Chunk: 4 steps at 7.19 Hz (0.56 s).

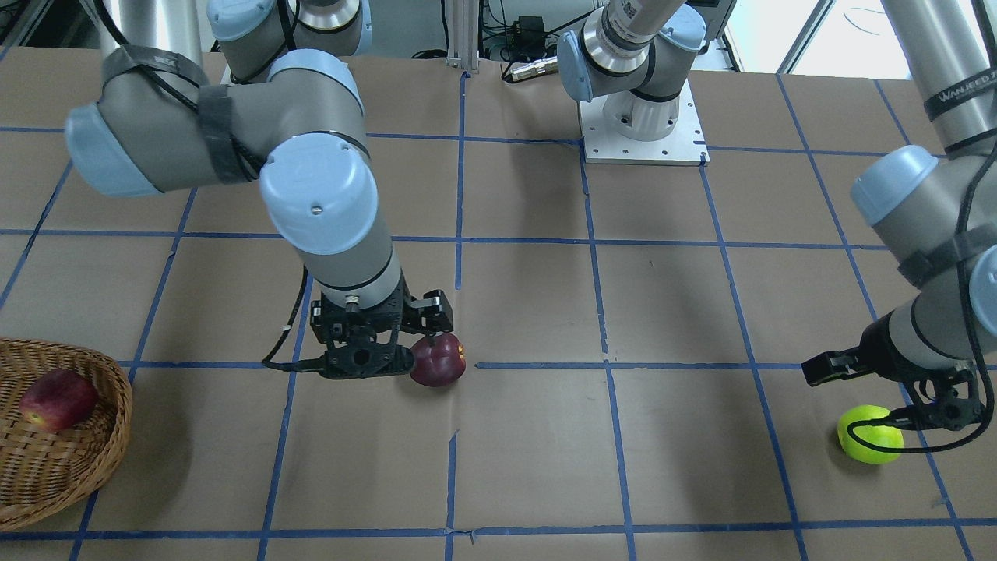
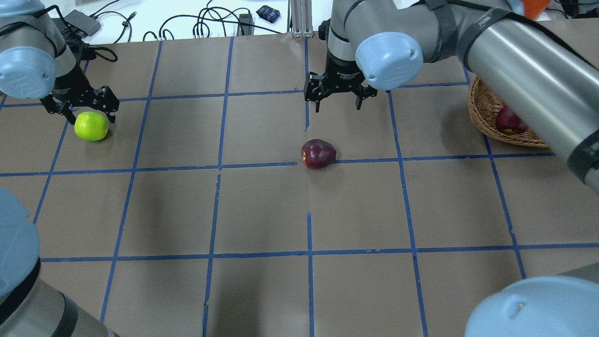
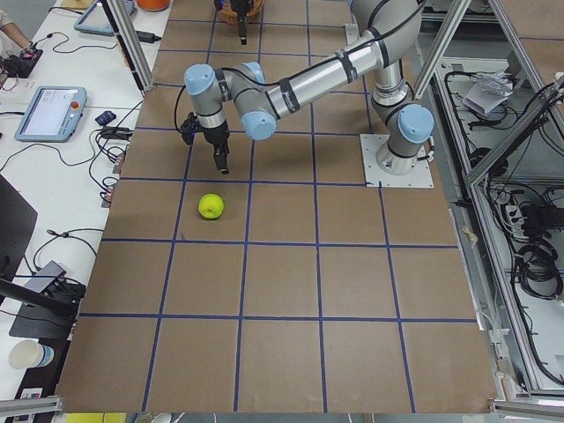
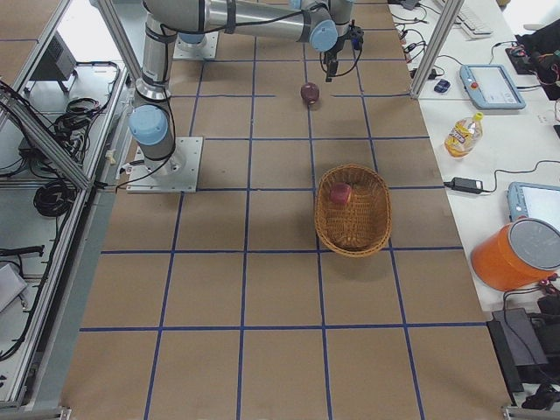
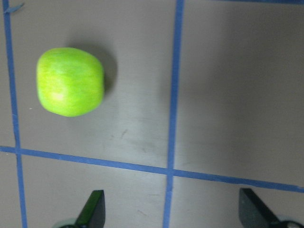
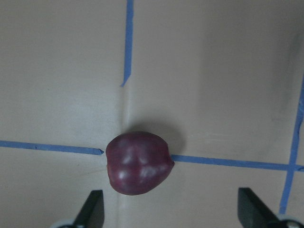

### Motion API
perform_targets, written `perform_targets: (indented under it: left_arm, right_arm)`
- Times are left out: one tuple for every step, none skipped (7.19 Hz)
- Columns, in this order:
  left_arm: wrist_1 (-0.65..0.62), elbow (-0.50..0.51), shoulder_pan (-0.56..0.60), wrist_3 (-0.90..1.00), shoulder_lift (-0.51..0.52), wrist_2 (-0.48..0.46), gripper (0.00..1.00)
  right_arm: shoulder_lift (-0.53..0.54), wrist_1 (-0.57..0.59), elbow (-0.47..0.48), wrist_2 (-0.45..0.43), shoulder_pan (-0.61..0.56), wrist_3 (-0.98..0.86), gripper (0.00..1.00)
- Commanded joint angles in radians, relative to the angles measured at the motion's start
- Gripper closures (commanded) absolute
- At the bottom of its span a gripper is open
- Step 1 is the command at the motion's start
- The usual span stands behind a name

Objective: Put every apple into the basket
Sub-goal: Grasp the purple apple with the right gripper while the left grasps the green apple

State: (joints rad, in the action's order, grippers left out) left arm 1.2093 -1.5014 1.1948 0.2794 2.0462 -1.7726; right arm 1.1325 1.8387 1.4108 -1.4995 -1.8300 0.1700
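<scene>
While a red apple (image 1: 58, 399) lies in the basket (image 1: 47, 475) at the far right, two more wait on the table (image 2: 262, 210). The right gripper (image 2: 338, 105) hangs released over the maroon apple (image 2: 318, 153) at the centre. The left gripper (image 5: 173, 211), also released, is near the green apple (image 2: 91, 125) at the far left. The next move, I think, is to go down and close.

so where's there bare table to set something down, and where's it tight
Bare: the stretch between the green apple and the dark apple, and the robot-side half of the table. Crowded: around both apples, where the open left gripper and open right gripper hang close. The basket holds a red apple at one end.
</scene>
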Motion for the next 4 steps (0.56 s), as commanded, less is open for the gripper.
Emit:
perform_targets:
  left_arm:
    - [-0.143,0.004,-0.018,0.078,0.086,-0.037,0.00]
    - [-0.154,0.009,-0.018,0.101,0.101,-0.037,0.00]
    - [-0.174,0.009,-0.018,0.104,0.114,-0.041,0.00]
    - [-0.212,0.009,-0.018,0.154,0.135,-0.082,0.00]
  right_arm:
    - [-0.062,0.056,0.013,0.001,-0.035,-0.015,0.00]
    - [-0.078,0.056,0.022,0.002,-0.037,-0.026,0.00]
    - [-0.094,0.057,0.036,0.008,-0.037,-0.038,0.00]
    - [-0.102,0.060,0.045,0.040,-0.038,-0.040,0.00]
